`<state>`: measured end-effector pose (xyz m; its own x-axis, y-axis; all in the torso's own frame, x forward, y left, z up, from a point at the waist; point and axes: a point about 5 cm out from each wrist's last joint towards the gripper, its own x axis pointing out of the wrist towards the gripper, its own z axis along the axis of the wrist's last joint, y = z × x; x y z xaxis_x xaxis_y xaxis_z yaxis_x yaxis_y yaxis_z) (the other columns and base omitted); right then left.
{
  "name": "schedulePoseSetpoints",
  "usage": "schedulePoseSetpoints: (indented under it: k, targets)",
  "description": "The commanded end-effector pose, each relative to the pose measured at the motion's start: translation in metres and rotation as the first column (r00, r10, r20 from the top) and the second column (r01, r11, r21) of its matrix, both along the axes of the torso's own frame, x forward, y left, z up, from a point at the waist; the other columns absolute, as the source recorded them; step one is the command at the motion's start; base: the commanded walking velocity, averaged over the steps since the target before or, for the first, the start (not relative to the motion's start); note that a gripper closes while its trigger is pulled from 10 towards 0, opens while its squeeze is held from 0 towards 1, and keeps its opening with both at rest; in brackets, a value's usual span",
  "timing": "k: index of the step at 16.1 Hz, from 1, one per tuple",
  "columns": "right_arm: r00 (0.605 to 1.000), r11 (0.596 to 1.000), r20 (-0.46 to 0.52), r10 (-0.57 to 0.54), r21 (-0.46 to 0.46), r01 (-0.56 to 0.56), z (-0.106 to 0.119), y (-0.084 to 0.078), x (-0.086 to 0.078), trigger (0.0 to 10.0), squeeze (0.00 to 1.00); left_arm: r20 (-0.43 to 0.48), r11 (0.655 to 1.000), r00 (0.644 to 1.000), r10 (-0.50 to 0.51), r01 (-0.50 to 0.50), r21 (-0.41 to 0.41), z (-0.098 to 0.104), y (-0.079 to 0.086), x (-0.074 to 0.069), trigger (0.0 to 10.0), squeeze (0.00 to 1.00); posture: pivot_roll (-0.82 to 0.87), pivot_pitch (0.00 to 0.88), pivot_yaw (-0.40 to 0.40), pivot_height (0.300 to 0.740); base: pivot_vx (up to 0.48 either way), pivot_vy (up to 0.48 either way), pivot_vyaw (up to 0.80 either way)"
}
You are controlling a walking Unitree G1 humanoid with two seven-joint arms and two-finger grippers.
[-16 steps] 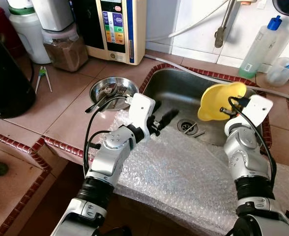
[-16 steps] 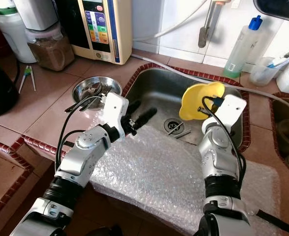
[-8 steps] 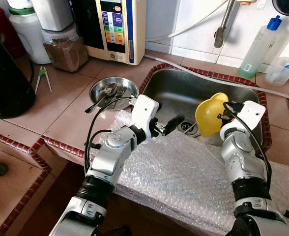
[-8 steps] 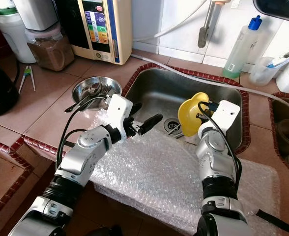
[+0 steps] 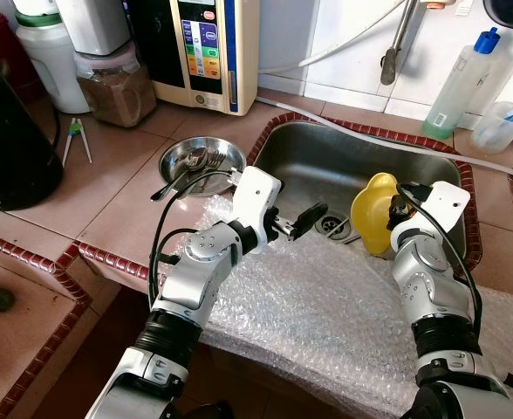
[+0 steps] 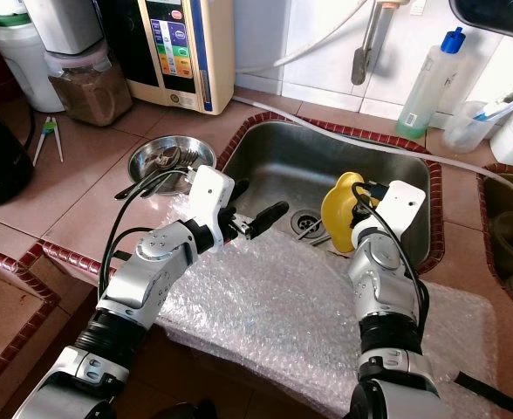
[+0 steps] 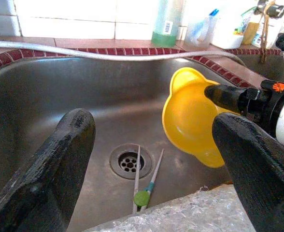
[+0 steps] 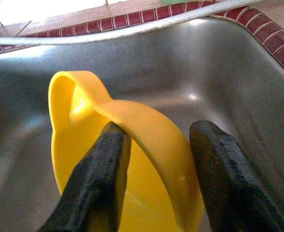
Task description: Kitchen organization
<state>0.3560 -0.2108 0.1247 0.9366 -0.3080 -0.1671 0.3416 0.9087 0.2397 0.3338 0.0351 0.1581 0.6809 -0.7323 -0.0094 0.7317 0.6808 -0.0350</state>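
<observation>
Centrally, the right gripper (image 8: 154, 164) holds the rim of a yellow plastic bowl with a small lip handle (image 5: 375, 214), one black finger inside the bowl and one outside, the two pinched on the wall between them. The bowl stands on edge, tilted, its hollow facing left towards the drain, low in the right half of the stainless steel sink (image 5: 326, 161); whether its lower edge touches the sink floor cannot be told. The bowl therefore lies directly at the right gripper and to the right of the left gripper (image 5: 302, 220), which hovers over the near edge of the sink with its fingers spread apart and empty, pointing right across the drain. Between the two grippers, on the sink floor just beside the round drain (image 7: 127, 162), lie thin sticks with a green tip (image 7: 143, 193). A sheet of clear bubble wrap (image 5: 326, 305) covers the near counter edge below both arms. Judged from this layout, any release or transfer of the bowl turns on the right arm, the left being near but apart from it. A round steel dish holding spoons (image 5: 200, 160) rests on the tiled counter to the left of the sink.
</observation>
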Motion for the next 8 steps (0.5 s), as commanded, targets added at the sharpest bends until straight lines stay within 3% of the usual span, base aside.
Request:
schedulePoseSetpoints:
  k: [1, 3, 5, 8]
  targets:
    - [0.981, 0.983, -0.049, 0.186, 0.006, -0.186, -0.008, 0.022, 0.004, 10.0, 1.0, 0.001, 1.0, 1.0, 0.014, -0.014, 0.023, 0.003, 0.001, 0.002, 10.0, 1.0, -0.03, 0.095, 0.025, 0.74, 0.0, 0.0, 0.0]
    - [0.962, 0.965, -0.074, 0.262, -0.01, -0.263, -0.01, 0.03, 0.005, 10.0, 1.0, 0.001, 0.999, 1.0, 0.023, -0.023, 0.029, 0.002, 0.001, 0.003, 10.0, 1.0, -0.02, 0.096, 0.022, 0.74, 0.0, 0.0, 0.0]
    - [0.902, 0.915, -0.205, 0.38, -0.061, -0.399, -0.023, 0.039, 0.002, 10.0, 1.0, -0.003, 0.999, 1.0, 0.031, -0.03, 0.031, 0.001, 0.002, 0.002, 10.0, 1.0, -0.03, 0.096, 0.023, 0.74, 0.0, 0.0, 0.0]
    - [0.914, 0.925, -0.174, 0.367, -0.034, -0.378, -0.02, 0.034, 0.002, 10.0, 1.0, -0.004, 0.999, 0.999, 0.035, -0.035, 0.041, 0.0, 0.003, 0.003, 10.0, 1.0, -0.03, 0.094, 0.025, 0.74, 0.0, 0.0, 0.0]
